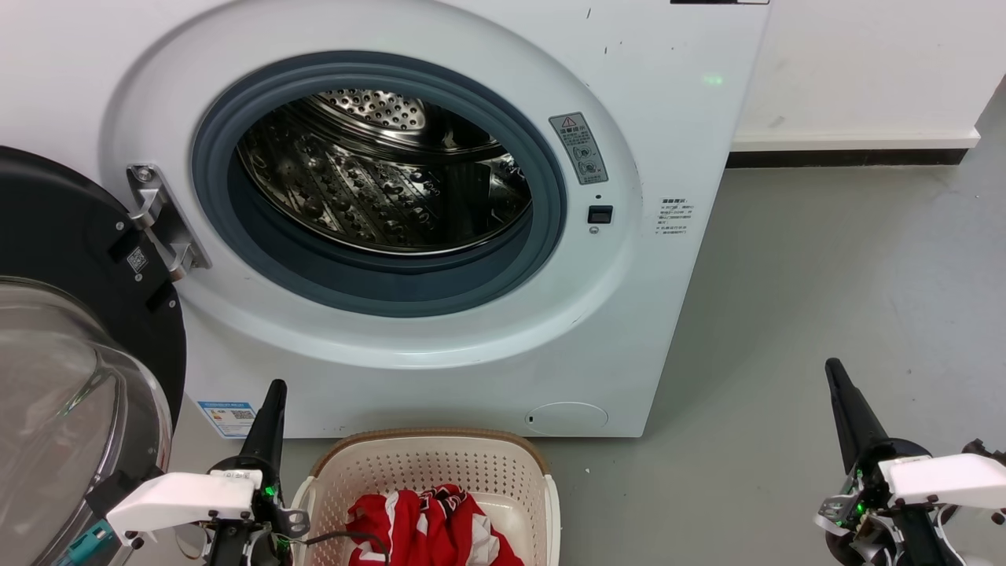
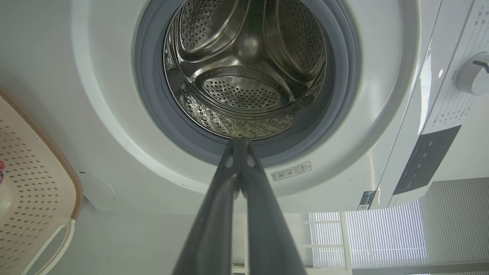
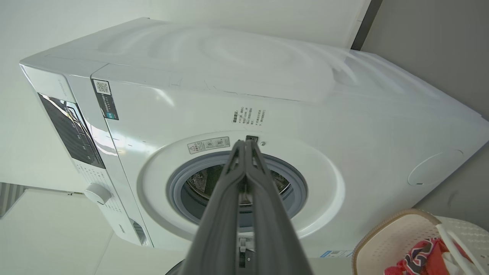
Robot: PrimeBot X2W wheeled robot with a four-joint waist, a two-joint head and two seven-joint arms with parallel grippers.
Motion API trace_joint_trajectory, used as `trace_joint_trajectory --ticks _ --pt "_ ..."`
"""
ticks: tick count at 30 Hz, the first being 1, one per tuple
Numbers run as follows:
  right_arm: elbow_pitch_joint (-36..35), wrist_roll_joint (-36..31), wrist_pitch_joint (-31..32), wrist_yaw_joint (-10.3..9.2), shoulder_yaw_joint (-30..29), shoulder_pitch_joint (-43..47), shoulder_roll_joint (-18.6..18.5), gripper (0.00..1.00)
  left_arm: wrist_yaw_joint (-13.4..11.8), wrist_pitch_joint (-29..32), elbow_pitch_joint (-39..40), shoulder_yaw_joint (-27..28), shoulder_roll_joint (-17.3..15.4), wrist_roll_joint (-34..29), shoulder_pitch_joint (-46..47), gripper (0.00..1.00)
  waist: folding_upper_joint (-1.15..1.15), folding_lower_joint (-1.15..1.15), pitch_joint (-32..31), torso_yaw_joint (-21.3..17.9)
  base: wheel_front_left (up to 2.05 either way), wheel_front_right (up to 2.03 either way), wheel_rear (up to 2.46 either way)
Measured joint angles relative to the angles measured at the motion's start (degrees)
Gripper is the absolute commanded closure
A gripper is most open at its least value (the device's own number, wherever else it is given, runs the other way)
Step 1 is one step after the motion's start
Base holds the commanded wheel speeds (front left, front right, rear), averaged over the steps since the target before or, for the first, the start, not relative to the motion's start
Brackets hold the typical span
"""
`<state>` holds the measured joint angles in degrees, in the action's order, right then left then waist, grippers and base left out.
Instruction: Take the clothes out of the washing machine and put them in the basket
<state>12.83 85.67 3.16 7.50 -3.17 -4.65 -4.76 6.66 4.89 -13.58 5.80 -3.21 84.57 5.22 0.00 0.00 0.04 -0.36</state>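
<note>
The white washing machine (image 1: 668, 102) stands ahead with its round porthole open and its steel drum (image 1: 377, 189) bare of fabric. Its black-framed glass door (image 1: 71, 369) hangs open at the left. On the floor in front sits the cream basket (image 1: 428, 464) with the red striped clothes (image 1: 428, 527) crumpled inside. My left gripper (image 1: 271, 393) is shut just left of the basket, holding nothing. My right gripper (image 1: 835, 373) is shut and holds nothing, over the floor far to the right. In the wrist views both pairs of fingers meet at their tips (image 2: 240, 142) (image 3: 244, 143).
Grey floor (image 1: 825, 299) stretches to the right of the machine up to a white wall with a dark skirting strip (image 1: 849, 157). The open door takes up the space at my left. A black cable (image 1: 346, 538) lies over the basket's near-left edge.
</note>
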Motion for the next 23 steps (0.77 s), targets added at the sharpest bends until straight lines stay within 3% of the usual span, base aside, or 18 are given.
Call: trace_joint_trajectory --ticks 23 --pt "1.0 8.5 1.5 0.00 -1.2 -1.1 0.2 1.00 0.7 1.7 -0.5 0.7 0.3 7.8 0.9 1.00 0.00 0.00 0.1 0.4 0.00 0.00 0.00"
